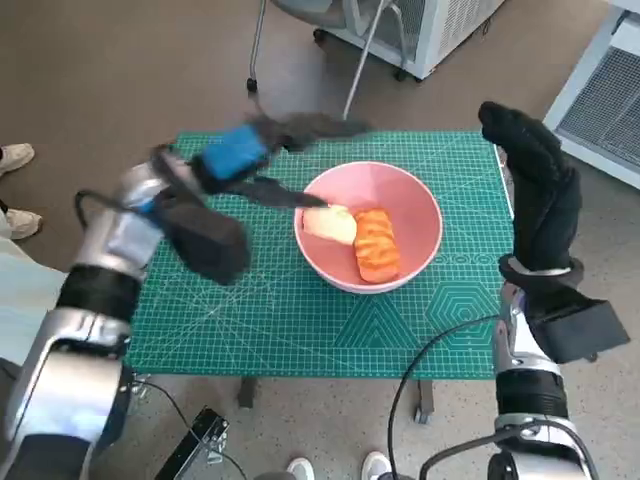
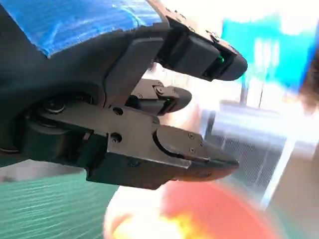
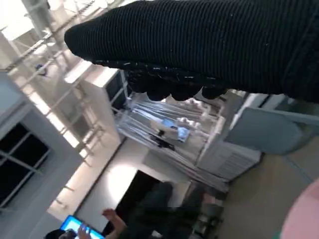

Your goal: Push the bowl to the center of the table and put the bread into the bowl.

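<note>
A pink bowl (image 1: pixel 395 195) sits near the middle of the green mat (image 1: pixel 260 310). Inside it lie a pale bread piece (image 1: pixel 331 224) and an orange bread piece (image 1: pixel 377 245). My left hand (image 1: pixel 250 155), blurred with motion, hovers just left of the bowl; its fingers (image 2: pixel 199 55) are spread and hold nothing. In the left wrist view the bowl (image 2: pixel 219 209) shows blurred below those fingers. My right hand (image 1: pixel 535 185) stands upright off the bowl's right side, fingers extended, empty. The right wrist view shows the glove (image 3: pixel 209 45), a sliver of the bowl (image 3: pixel 306 214) and much of the room.
The mat covers a small table. A white cabinet (image 1: pixel 430 25) and chair legs (image 1: pixel 360 60) stand beyond the far edge. Shoes (image 1: pixel 15 160) of a person show at the left. A person with a tablet (image 3: pixel 79 226) appears in the right wrist view.
</note>
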Motion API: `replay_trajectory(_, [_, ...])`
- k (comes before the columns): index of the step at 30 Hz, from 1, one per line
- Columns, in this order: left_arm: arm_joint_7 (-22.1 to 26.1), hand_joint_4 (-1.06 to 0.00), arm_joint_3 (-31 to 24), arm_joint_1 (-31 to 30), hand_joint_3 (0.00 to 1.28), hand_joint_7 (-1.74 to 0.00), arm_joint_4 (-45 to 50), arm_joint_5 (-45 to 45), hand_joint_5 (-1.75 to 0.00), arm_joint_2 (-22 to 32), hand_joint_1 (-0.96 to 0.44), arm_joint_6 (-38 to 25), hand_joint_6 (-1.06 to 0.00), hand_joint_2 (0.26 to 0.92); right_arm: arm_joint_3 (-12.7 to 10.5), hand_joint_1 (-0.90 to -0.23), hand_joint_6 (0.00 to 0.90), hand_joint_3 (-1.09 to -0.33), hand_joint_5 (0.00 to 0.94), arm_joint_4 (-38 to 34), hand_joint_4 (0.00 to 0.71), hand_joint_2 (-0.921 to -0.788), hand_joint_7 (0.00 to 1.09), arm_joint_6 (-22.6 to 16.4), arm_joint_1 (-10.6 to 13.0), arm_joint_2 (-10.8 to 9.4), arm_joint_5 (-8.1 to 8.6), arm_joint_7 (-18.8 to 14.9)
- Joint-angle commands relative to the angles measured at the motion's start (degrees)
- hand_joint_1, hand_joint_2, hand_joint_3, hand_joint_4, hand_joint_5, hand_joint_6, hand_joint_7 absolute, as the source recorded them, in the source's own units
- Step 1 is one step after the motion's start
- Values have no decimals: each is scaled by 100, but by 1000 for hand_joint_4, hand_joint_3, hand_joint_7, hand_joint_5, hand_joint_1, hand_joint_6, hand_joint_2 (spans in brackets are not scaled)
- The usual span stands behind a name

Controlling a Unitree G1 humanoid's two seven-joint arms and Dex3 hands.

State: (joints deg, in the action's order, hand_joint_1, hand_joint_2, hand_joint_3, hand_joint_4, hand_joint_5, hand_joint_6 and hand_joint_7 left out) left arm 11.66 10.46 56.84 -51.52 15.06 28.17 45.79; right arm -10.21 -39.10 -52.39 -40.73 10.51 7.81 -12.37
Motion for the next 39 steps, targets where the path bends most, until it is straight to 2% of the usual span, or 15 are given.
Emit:
replay_trajectory(1, [-27, -416, -488, -655, 9, -68, 456, -723, -31, -276, -13, -43, -571, 881, 53, -568, 41, -803, 0, 132, 386, -921, 794, 186, 18, -64, 115, -56])
replay_trajectory(8, [-132, -417, -815, -1409, 15, -50, 1259, -1087, -23, -533, 0, -353, -536, 898, 96, -564, 45, -782, 2, 215, 389, -921, 798, 328, -64, -129, 140, -14])
replay_trajectory(17, [-287, -414, -1200, -1988, 18, -48, 2002, -1420, -14, -845, 32, -785, -517, 912, 123, -566, 62, -760, 6, 315, 398, -921, 806, 460, -101, -181, -8, 131])
replay_trajectory(26, [-505, -398, -1399, -2176, 44, -50, 2206, -1416, -4, -1091, 63, -959, -498, 921, 150, -566, 64, -756, 7, 378, 399, -921, 807, 515, -75, -150, -80, 166])
replay_trajectory(31, [-445, -384, -1440, -2235, 66, -47, 2335, -1513, -1, -1189, 70, -1038, -481, 921, 148, -568, 65, -755, 7, 386, 400, -921, 807, 514, -69, -121, -121, 188])
replay_trajectory(35, [-405, -350, -1452, -2286, 76, -26, 2420, -1568, 0, -1253, 49, -1050, -433, 920, 144, -568, 64, -755, 6, 382, 398, -921, 807, 492, -60, -112, -159, 197])
replay_trajectory(39, [-421, -277, -1444, -2321, 70, -5, 2465, -1535, 0, -1285, -44, -1021, -341, 916, 139, -566, 63, -757, 5, 365, 397, -921, 808, 466, -42, -104, -188, 201])
